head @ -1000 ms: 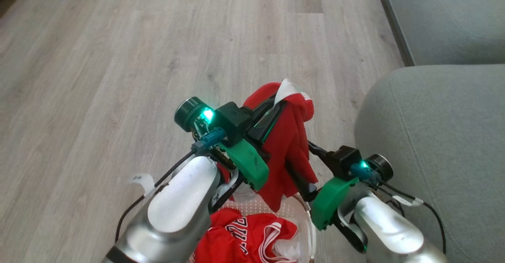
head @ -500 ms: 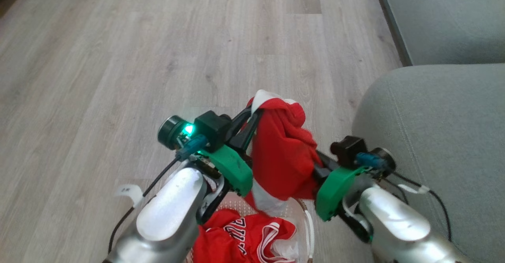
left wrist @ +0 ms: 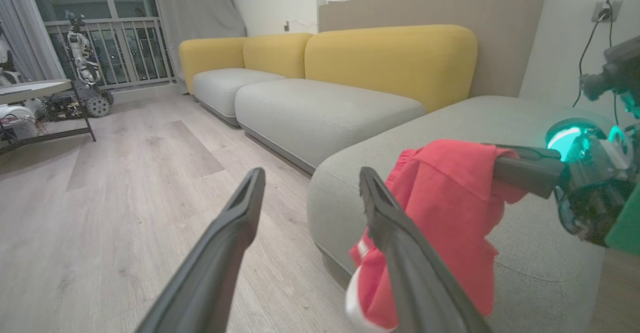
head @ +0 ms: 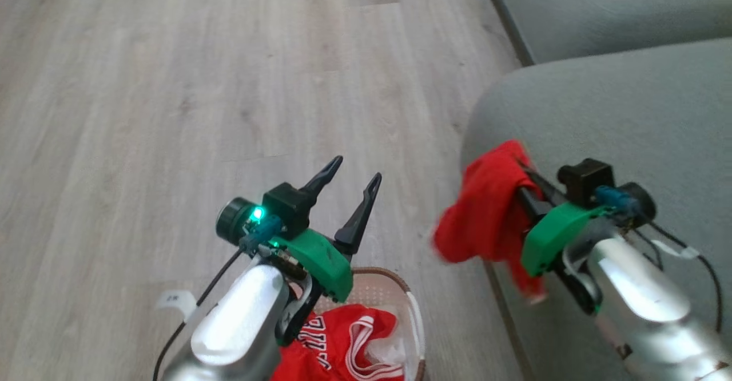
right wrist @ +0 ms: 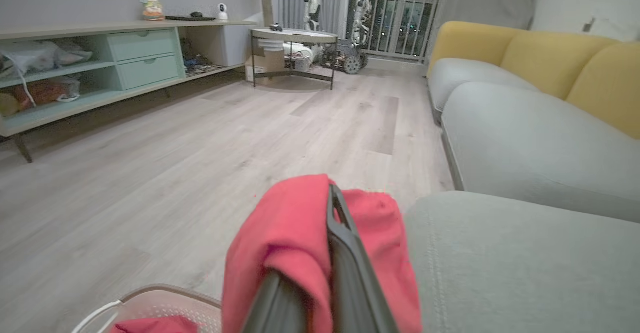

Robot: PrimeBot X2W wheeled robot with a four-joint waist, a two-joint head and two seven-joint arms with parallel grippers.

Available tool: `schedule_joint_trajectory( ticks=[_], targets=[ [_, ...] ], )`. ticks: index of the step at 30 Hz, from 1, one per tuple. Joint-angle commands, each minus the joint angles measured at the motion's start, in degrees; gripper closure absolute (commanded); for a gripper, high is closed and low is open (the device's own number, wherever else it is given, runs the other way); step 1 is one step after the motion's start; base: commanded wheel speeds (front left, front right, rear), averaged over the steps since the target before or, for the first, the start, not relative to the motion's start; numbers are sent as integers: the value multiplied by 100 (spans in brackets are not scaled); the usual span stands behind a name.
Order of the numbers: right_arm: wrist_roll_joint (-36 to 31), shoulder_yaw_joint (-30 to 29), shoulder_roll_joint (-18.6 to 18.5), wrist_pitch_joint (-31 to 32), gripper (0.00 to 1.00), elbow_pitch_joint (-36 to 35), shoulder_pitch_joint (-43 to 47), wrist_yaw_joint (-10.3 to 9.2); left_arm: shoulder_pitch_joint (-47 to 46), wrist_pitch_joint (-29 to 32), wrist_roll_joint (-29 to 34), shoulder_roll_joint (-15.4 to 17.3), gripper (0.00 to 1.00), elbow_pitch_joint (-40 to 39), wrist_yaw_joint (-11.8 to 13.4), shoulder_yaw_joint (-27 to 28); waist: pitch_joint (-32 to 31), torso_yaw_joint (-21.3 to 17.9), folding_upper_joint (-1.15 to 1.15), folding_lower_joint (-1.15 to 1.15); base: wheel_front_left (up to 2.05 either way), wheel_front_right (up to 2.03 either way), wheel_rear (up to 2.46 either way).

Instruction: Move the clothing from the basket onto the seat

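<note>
Above wood floor point(head: 171, 83), left pincer point(head: 355, 167) points forward, spread empty; right pincer point(head: 521, 169) clamps clothing point(head: 486, 215) by the seat point(head: 629, 112).

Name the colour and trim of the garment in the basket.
Bright red garment with white stripes; the head view shows it best.

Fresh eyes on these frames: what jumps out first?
A red garment hangs from the right gripper, fingers shut on it, at the rounded corner of the grey-green seat cushion. At lower left in the head view, the left gripper has its fingers spread wide and empty above the basket, where a red jersey with lettering lies.
</note>
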Motion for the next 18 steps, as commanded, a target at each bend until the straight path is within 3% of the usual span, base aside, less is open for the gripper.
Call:
schedule_joint_trajectory(
  ticks=[1, 18],
  targets=[
    [-72, -75, -96, -39, 100, -208, -273, -1, -195, -71, -46, 41, 0, -151, 43, 207, 63, -266, 0, 0, 0, 0, 0],
    [-207, -228, -645, 7, 100, -575, -525, -1, -26, -177, -68, -122, 0, -196, 78, -2, 620, -1842, 0, 0, 0, 0, 0]
  ],
)
